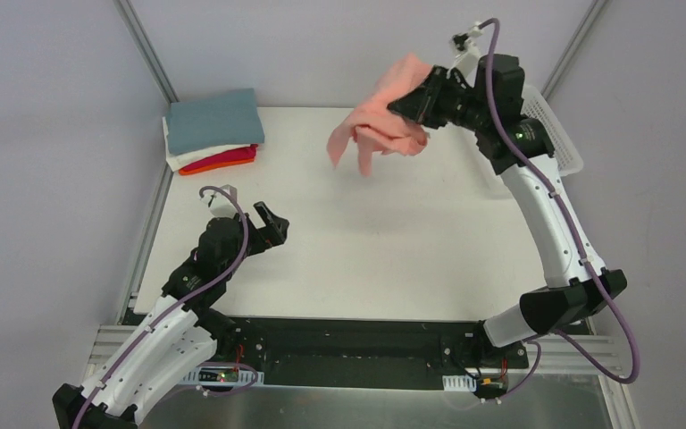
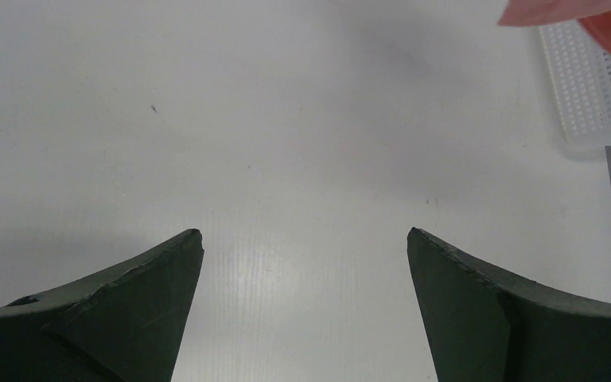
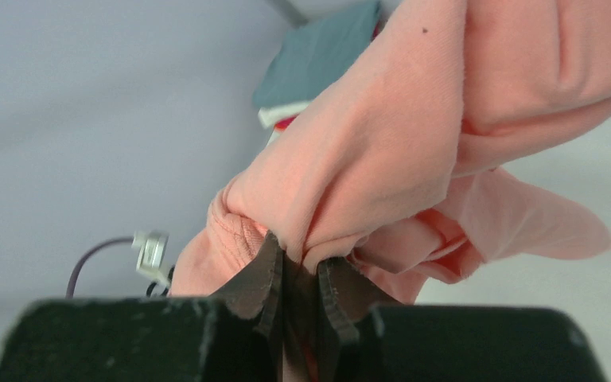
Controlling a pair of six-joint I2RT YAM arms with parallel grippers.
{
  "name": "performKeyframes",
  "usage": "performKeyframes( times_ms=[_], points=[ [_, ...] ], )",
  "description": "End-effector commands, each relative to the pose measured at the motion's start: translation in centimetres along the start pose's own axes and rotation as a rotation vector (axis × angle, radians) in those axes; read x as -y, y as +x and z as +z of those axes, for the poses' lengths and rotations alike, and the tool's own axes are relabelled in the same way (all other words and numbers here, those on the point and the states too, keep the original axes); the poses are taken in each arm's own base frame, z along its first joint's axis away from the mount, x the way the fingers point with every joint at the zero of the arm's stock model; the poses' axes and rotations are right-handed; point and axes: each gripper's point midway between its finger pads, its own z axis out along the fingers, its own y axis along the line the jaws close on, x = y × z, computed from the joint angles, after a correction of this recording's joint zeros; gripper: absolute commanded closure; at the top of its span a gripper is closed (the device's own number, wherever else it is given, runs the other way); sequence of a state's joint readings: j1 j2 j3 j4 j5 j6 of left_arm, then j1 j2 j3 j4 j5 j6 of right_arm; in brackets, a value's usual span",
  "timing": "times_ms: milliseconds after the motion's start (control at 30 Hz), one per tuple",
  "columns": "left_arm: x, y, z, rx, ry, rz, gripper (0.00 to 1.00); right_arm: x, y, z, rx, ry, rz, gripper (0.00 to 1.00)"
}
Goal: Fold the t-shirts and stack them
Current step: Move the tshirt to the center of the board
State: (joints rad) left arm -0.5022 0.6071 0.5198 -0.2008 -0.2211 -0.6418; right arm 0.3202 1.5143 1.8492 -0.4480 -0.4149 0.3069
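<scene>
A salmon-pink t-shirt (image 1: 384, 121) hangs bunched in the air over the far middle of the table, held up by my right gripper (image 1: 417, 100), which is shut on a fold of it. In the right wrist view the cloth (image 3: 382, 135) is pinched between the dark fingers (image 3: 258, 278). A stack of folded t-shirts (image 1: 213, 130), grey-blue on top of white, red and orange, lies at the far left corner. My left gripper (image 1: 271, 223) hovers low over the near left of the table, open, nothing between its fingers (image 2: 159, 278).
A white lattice basket (image 1: 561, 134) stands at the far right edge, partly behind the right arm; its rim (image 2: 585, 79) shows in the left wrist view. The white table (image 1: 366, 259) is bounded by metal rails at the left and near edges.
</scene>
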Motion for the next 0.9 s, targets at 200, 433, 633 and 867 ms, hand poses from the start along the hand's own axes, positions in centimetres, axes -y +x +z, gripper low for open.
performKeyframes(
  times_ms=[200, 433, 633, 867],
  points=[
    [-2.2, 0.5, -1.4, 0.026, -0.067, -0.064, 0.00, 0.5, 13.7, 0.8, -0.236, -0.106, -0.055, 0.98],
    [-3.1, 1.5, -1.2, -0.007, -0.113, -0.071, 0.00, 16.4, 26.7, 1.4, -0.462, 0.370, 0.011, 0.37],
    [-3.7, 2.4, -0.4, -0.047, -0.167, -0.094, 0.00, 16.8, 24.3, -1.2, -0.327, 0.470, -0.006, 0.01],
    [-3.9, 3.8, 1.2, -0.126, -0.230, -0.099, 0.00, 17.5, 21.7, -6.9, -0.078, 0.582, 0.007, 0.01]
  ],
)
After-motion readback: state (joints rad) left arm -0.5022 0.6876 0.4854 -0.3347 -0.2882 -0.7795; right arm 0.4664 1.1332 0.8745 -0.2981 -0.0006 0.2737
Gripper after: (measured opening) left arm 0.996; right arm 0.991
